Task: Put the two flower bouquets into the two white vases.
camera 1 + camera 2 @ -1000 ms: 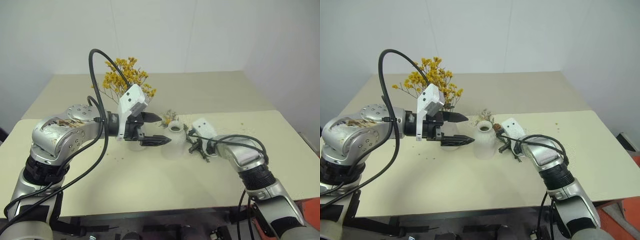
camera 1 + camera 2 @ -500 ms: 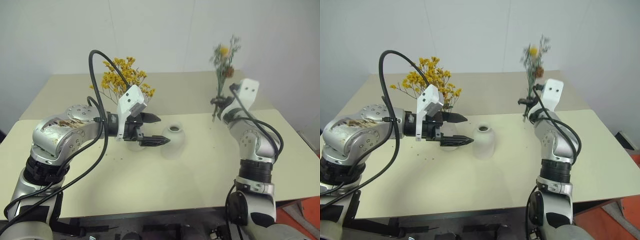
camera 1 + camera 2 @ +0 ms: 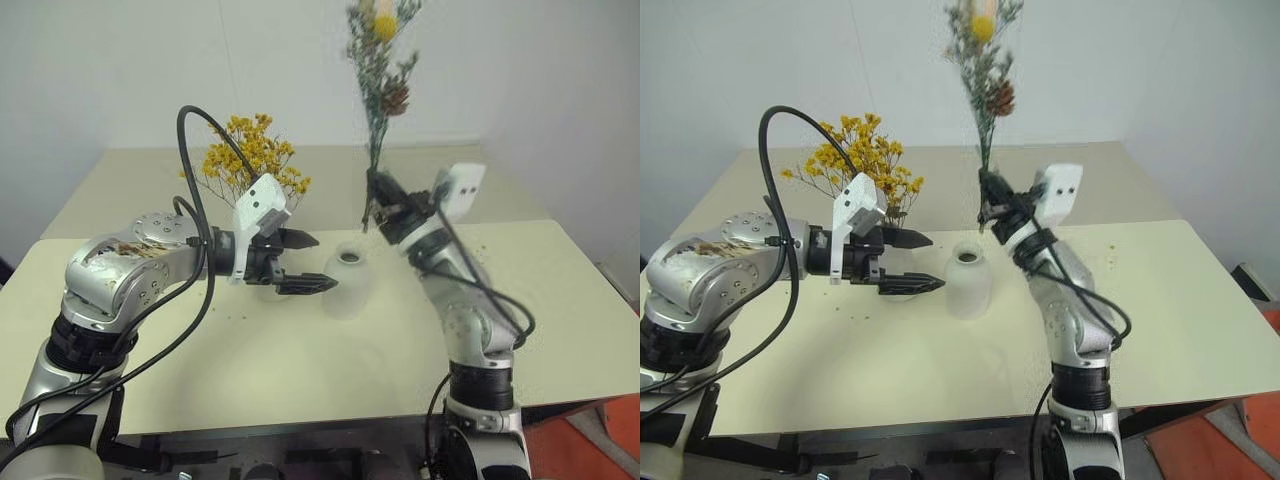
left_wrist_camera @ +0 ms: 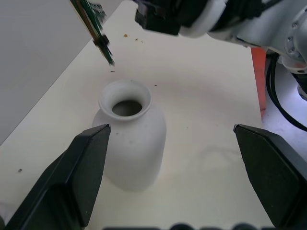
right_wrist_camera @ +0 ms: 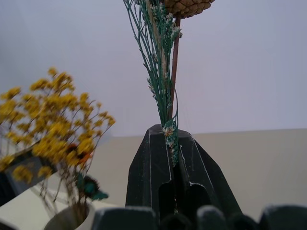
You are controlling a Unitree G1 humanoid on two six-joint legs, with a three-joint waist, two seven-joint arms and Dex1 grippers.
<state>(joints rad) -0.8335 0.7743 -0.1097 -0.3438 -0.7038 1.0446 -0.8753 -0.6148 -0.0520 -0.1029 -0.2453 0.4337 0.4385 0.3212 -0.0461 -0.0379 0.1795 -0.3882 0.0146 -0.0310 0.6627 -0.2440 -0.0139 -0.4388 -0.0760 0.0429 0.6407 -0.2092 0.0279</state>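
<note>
Right gripper (image 3: 377, 187) jaws clamp the grey-green bouquet (image 3: 381, 70); left gripper (image 3: 318, 262) jaws gape empty.

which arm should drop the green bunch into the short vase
Right. The right gripper is shut on the grey-green bouquet, held upright with its stem ends close above the short narrow-necked vase. The left gripper is open and empty beside that vase.

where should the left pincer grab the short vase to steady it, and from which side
Grip the short vase around its rounded body, below the narrow neck, coming in level from the robot's left, where the open left pincer already stands beside it. That keeps the mouth free: the sprigs, shut in the right pincer, hang stems-down just above it.
</note>
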